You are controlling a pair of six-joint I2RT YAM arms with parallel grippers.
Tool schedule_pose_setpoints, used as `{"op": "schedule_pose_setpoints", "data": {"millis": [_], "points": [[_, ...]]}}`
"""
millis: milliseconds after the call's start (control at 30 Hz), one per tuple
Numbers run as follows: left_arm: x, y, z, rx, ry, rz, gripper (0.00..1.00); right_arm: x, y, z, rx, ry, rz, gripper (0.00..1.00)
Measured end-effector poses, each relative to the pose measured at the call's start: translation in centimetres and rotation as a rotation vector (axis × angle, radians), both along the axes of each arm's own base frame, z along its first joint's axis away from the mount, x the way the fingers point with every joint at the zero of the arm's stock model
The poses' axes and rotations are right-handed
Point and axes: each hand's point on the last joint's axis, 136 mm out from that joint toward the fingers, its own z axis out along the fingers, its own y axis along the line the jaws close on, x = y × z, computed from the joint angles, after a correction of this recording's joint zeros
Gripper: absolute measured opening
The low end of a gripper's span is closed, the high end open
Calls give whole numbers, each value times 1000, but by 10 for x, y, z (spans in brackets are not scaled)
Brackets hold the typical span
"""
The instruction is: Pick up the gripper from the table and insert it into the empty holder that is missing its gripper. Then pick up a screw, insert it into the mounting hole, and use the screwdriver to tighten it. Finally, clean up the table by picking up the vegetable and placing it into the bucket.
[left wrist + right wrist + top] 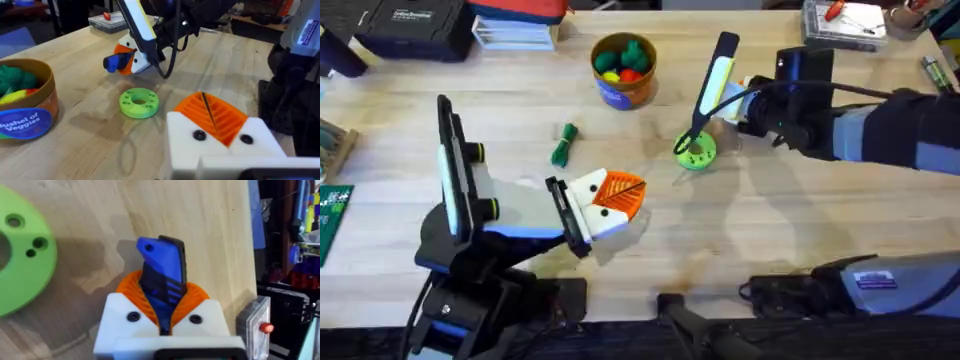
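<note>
The right tool (pixel 161 311) pinches the screwdriver (pixel 162 277) beside the green disc (pixel 696 152); keep it upright. The left tool (pixel 212 117) sits pressed together.

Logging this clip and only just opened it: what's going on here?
The right gripper is clamped on the blue screwdriver, low over the table beside the green disc. The left gripper sits shut near the table's middle, with nothing visible in it. The vegetable lies loose on the table, not yet in the bucket, which already holds other toy pieces.
</note>
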Motion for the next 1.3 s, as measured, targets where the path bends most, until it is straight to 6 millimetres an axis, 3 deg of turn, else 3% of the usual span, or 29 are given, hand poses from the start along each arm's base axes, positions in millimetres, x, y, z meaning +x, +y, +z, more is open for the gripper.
{"op": "schedule_pose_setpoints", "data": {"millis": [100,133,233,300,333,467,600,633,800,833,1067,1200,1300], "points": [[0,0,0,0,0,0,12,-3,-2,-4,20,30,-31,209],[0,0,0,0,0,0,12,-5,-2,-5,34,44,-46,299],[0,0,0,0,0,0,12,-7,-2,-6,77,65,-95,629],[0,0,0,0,0,0,12,-6,-1,2,108,66,-126,905],[0,0,0,0,0,0,12,-8,2,5,123,73,-135,972],[0,0,0,0,0,0,12,-28,12,8,178,140,-171,994],[0,0,0,0,0,0,16,-50,17,32,268,159,-233,994],[0,0,0,2,-4,0,92,-56,18,40,289,159,-245,994],[0,0,0,0,0,0,875,-91,25,82,392,161,-282,994],[0,0,0,-2,6,0,952,-96,26,90,414,160,-287,994],[4,2,16,-31,-56,27,986,-130,28,132,481,184,-306,994],[12,10,17,-30,77,116,986,-137,31,143,502,184,-300,993],[15,26,33,-3,194,240,985,-138,34,147,516,179,-294,993]]}}
